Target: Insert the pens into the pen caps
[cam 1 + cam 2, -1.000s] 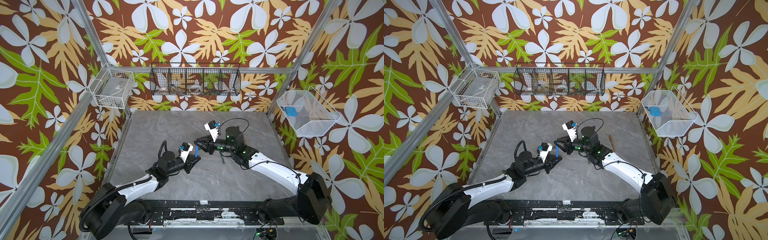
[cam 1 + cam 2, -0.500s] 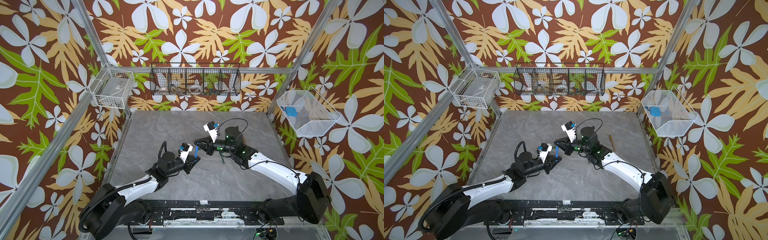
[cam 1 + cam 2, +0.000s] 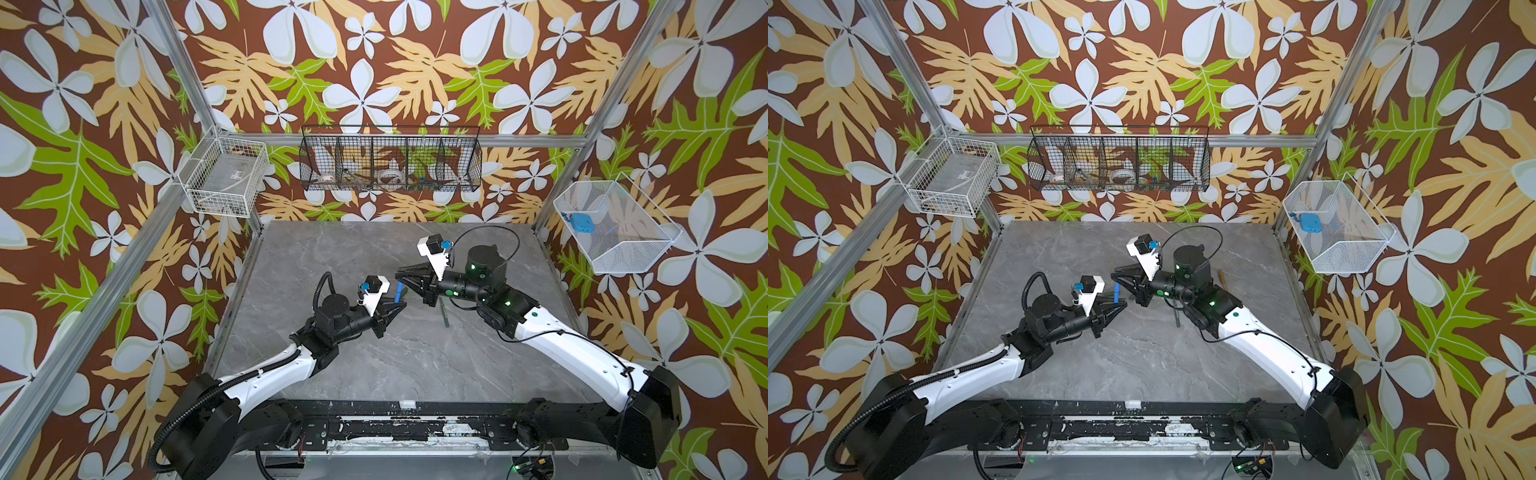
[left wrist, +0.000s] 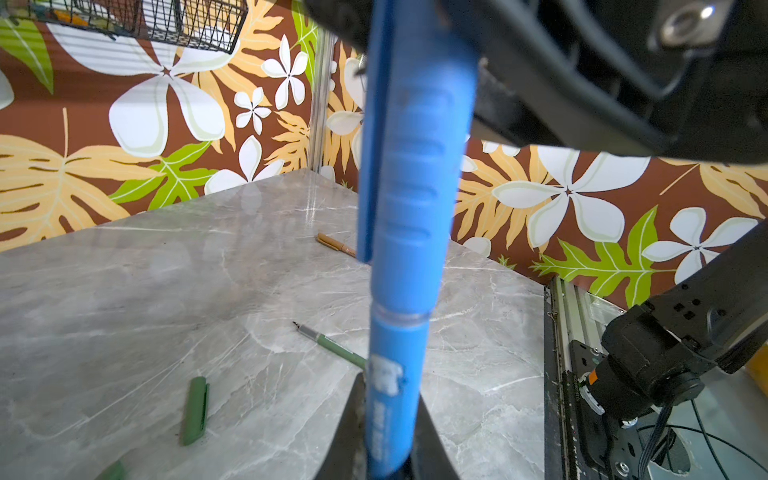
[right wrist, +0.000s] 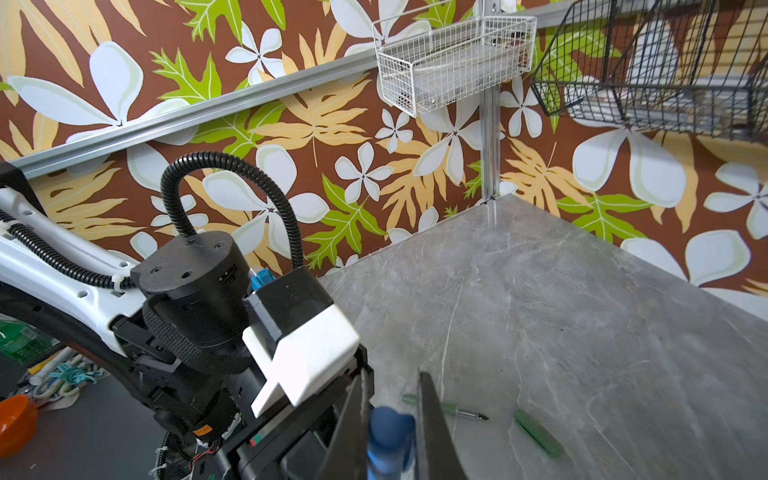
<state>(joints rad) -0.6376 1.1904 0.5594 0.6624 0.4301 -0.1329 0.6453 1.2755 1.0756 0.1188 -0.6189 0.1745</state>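
Up above the middle of the grey table (image 3: 374, 374) the two arms met: the left gripper (image 3: 397, 308) was clamped on the barrel of the blue pen (image 4: 397, 353), and the right gripper (image 3: 402, 277) was pinched tight on the blue cap (image 4: 415, 166), which sat over the pen's far end with only a thin seam showing. Down on the table, right of centre, a green pen (image 4: 332, 345) lay uncapped with a green cap (image 4: 195, 409) near it but apart. An orange-brown pen (image 3: 1224, 277) rested further off at the far right.
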